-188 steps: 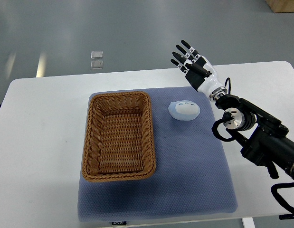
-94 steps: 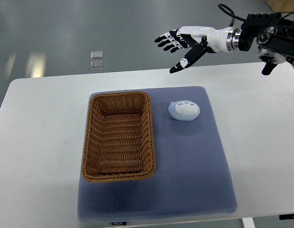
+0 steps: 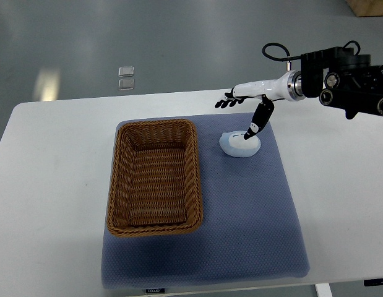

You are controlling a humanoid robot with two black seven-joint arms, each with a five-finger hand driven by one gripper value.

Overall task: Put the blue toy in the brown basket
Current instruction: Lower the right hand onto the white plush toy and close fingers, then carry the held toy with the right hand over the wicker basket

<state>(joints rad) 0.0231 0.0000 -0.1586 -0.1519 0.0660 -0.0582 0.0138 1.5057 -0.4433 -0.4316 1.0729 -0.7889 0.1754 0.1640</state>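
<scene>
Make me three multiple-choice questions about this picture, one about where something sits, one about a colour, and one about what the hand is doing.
1. Where is the toy?
A. Inside the basket
B. On the mat, right of the basket
C. On the bare table

2. What colour is the mat?
A. Blue-grey
B. Red
C. Green

3. What is the state of the right hand?
A. Closed around the toy, lifting it
B. Open, thumb tip down at the toy's top
C. Resting inside the basket

Answers:
1. B: the toy lies on the mat beside the basket, which holds nothing.
2. A: the mat under the basket and toy is a dull blue-grey.
3. B: the fingers are spread above the table, only the thumb reaches the toy, and nothing is gripped.
</scene>
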